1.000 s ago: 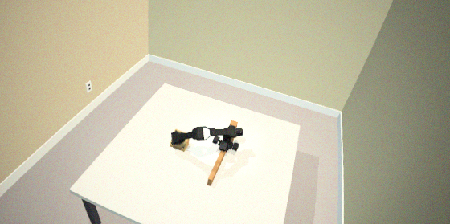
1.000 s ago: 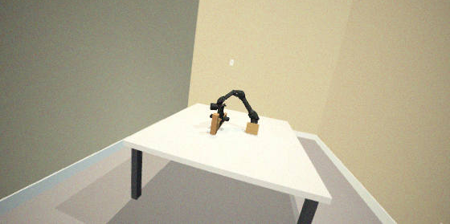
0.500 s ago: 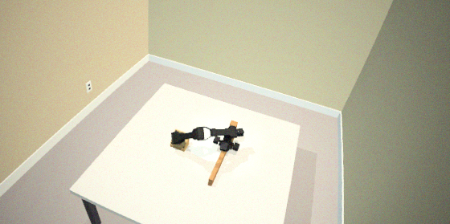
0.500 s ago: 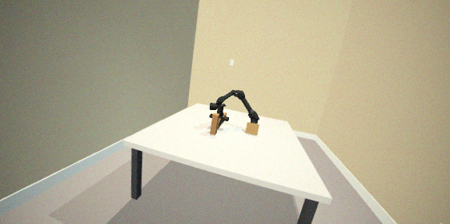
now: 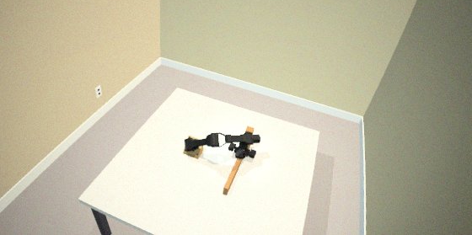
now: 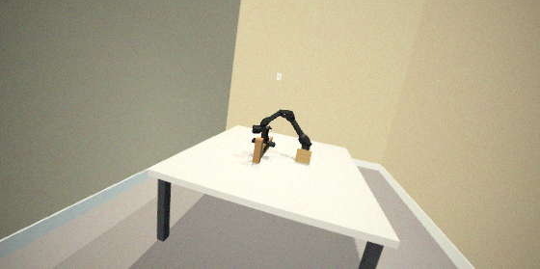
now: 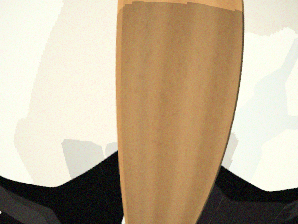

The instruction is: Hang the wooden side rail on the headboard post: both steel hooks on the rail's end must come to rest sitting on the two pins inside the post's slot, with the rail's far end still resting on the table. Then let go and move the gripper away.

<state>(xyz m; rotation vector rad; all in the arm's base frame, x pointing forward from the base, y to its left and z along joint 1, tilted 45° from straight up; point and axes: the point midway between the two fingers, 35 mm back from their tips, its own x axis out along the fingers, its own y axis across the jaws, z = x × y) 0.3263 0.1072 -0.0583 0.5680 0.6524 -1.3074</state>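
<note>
The headboard post (image 5: 250,129) (image 6: 258,150) stands upright on the table, beyond the arm in the top view and nearest in the exterior view. My gripper (image 5: 240,154) (image 6: 264,145) (image 7: 159,149) is shut on the wooden side rail (image 5: 233,175) (image 6: 269,142) (image 7: 175,100). The rail runs from under the gripper away from the post; its far end looks low at the table top, though contact is too small to tell. In the wrist view the rail fills the middle between the dark fingers. The hooks, the pins and the slot are hidden, so whether they meet cannot be told.
The arm's base sits on a wooden block (image 5: 193,152) (image 6: 303,156), to one side of the rail. The arm (image 5: 215,140) (image 6: 285,113) arches from it over the white table (image 5: 147,171) (image 6: 289,196). The arm's wrist is close beside the post.
</note>
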